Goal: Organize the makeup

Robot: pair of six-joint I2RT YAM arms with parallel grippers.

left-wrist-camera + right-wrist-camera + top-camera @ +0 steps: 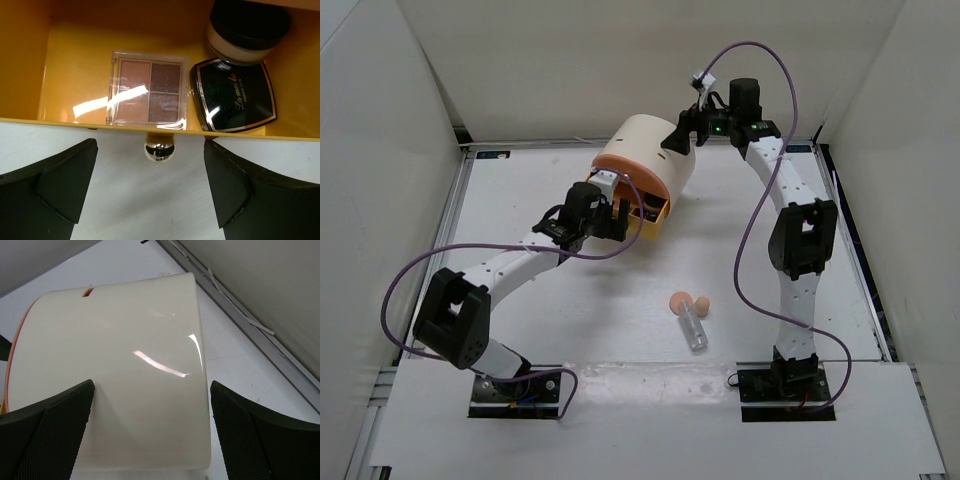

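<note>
An open yellow drawer of the cream cylinder box holds a clear eyeshadow palette, a black square compact and a round dark-lidded jar. The drawer's round gold knob sits just ahead of my open, empty left gripper, which hovers at the drawer front. My right gripper is open over the cream box's top back, gripping nothing. Two peach sponges and a clear tube lie on the table in front.
White enclosure walls surround the white table. A metal rail runs along the table's back edge behind the box. Purple cables loop off both arms.
</note>
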